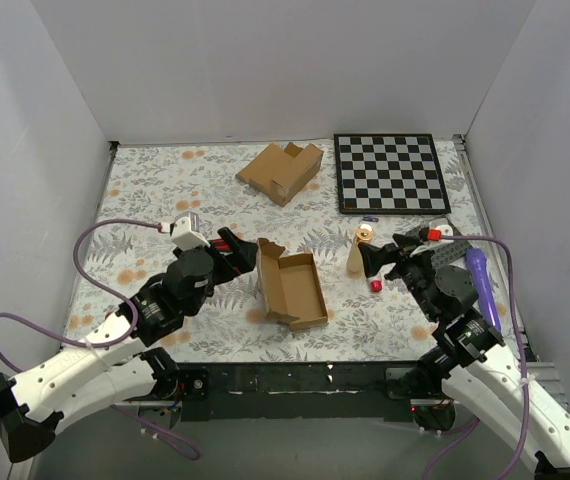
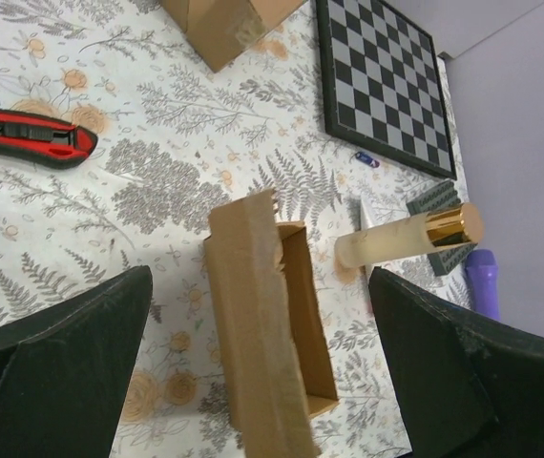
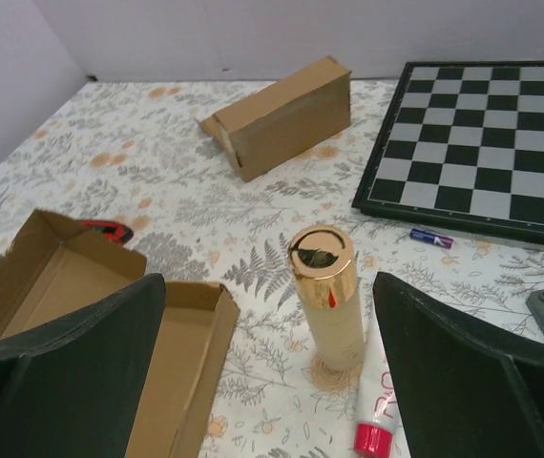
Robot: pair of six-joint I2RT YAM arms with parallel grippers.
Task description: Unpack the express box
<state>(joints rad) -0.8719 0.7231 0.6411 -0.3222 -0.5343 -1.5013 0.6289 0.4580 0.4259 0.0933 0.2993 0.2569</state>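
Express box (image 1: 290, 290) lies open at the near middle of the table, between the two arms, one flap raised. The left gripper (image 1: 240, 255) sits just beside the box's left wall, fingers spread wide and holding nothing. A careless advance could shove or tip the light carton. The right gripper (image 1: 375, 258), equally wide and empty, flanks the upright bottle (image 3: 327, 296). A brush could topple it onto the tube (image 3: 377, 405) beside it. The express box appears empty. What the far cardboard box (image 1: 280, 170) holds cannot be told.
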